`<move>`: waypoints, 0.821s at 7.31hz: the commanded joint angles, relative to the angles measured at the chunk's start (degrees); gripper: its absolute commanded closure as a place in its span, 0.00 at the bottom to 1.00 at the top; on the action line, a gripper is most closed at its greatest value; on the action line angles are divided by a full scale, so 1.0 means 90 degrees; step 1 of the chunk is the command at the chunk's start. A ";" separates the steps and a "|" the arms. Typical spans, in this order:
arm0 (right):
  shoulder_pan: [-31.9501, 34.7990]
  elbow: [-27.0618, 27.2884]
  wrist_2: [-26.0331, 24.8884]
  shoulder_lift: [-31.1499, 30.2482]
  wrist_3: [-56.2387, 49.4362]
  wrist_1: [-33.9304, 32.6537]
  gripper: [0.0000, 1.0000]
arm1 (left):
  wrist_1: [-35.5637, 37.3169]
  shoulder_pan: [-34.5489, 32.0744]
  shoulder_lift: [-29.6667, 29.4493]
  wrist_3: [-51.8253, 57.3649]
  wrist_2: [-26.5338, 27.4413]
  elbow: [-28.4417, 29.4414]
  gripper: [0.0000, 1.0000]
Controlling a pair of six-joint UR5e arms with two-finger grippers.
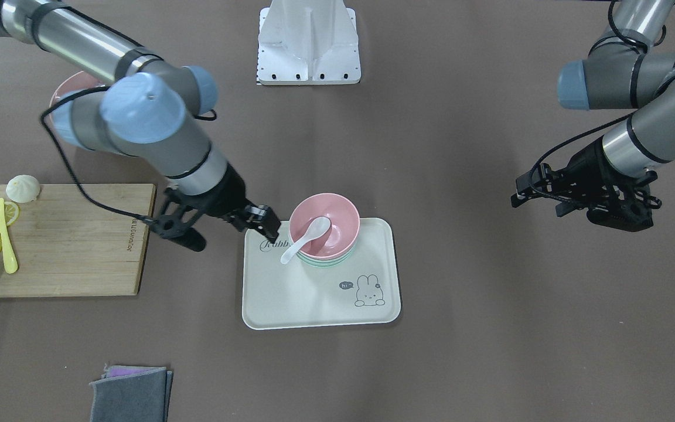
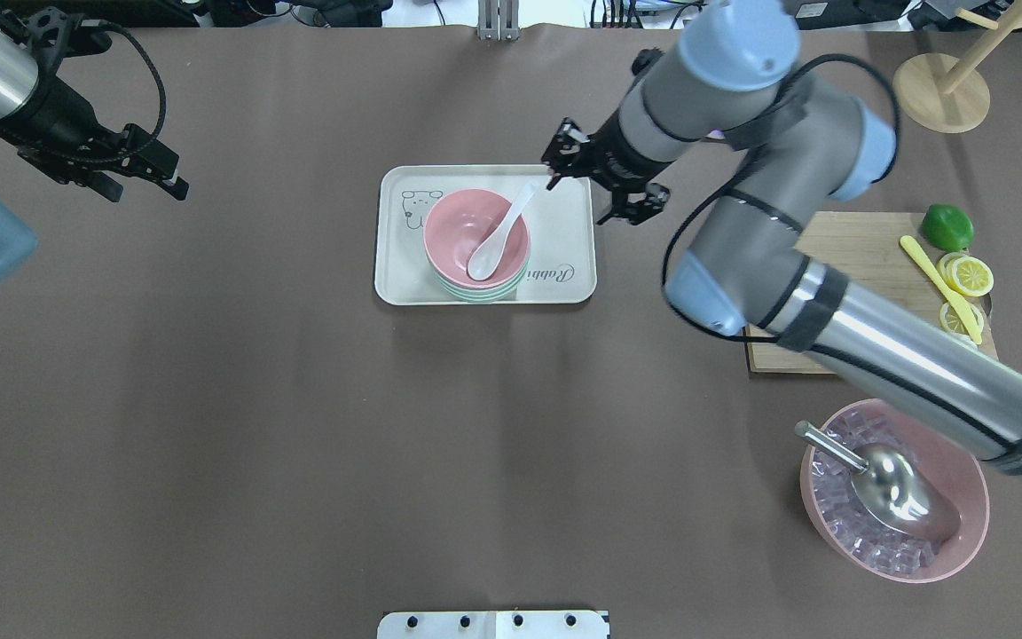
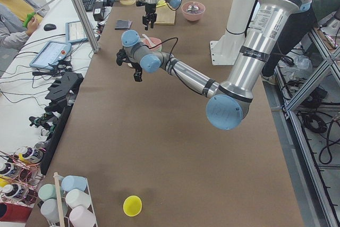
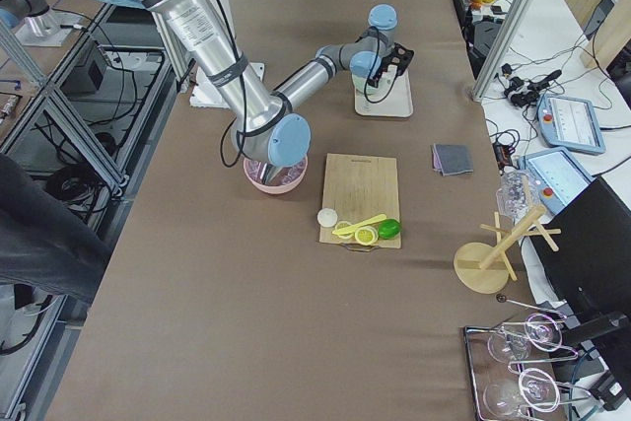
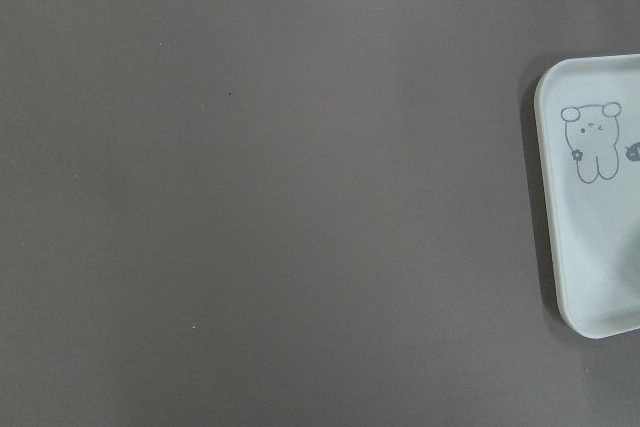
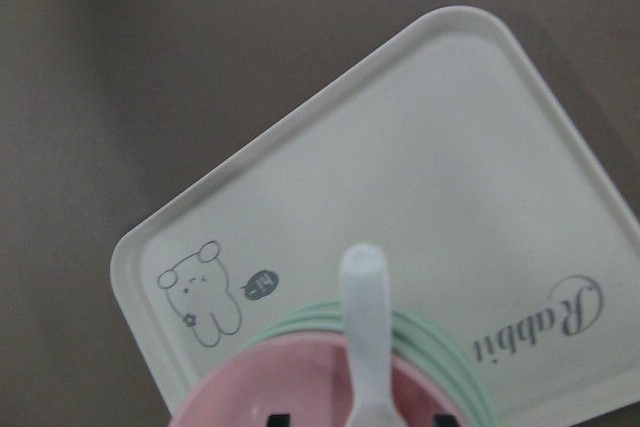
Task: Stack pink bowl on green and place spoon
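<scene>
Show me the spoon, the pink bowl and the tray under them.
spoon (image 1: 302,242), front-facing view, on the middle of its handle.
pink bowl (image 1: 340,215), front-facing view, on its inner wall.
tray (image 1: 308,293), front-facing view, on its bare floor beside the rabbit.

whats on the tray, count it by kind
bowls: 2 (pink bowl stacked on green bowl)
spoons: 1 (spoon, resting in the pink bowl)
total: 3
</scene>
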 commanded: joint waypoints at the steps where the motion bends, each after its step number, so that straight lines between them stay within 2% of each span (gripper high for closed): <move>1: 0.1286 0.0279 0.1177 -0.1120 -0.1533 -0.0029 0.00 | 0.0015 -0.0133 0.0012 0.0010 0.0016 0.0002 0.02; 4: 0.2400 0.0144 0.1112 -0.2546 -0.5015 -0.0039 0.00 | 0.0015 -0.0815 0.0849 0.1372 0.0074 -0.0018 0.02; 6: 0.3027 -0.0411 0.1073 -0.2930 -0.7330 0.0000 0.00 | 0.0006 -0.1469 0.1503 0.3165 0.0423 0.0080 0.02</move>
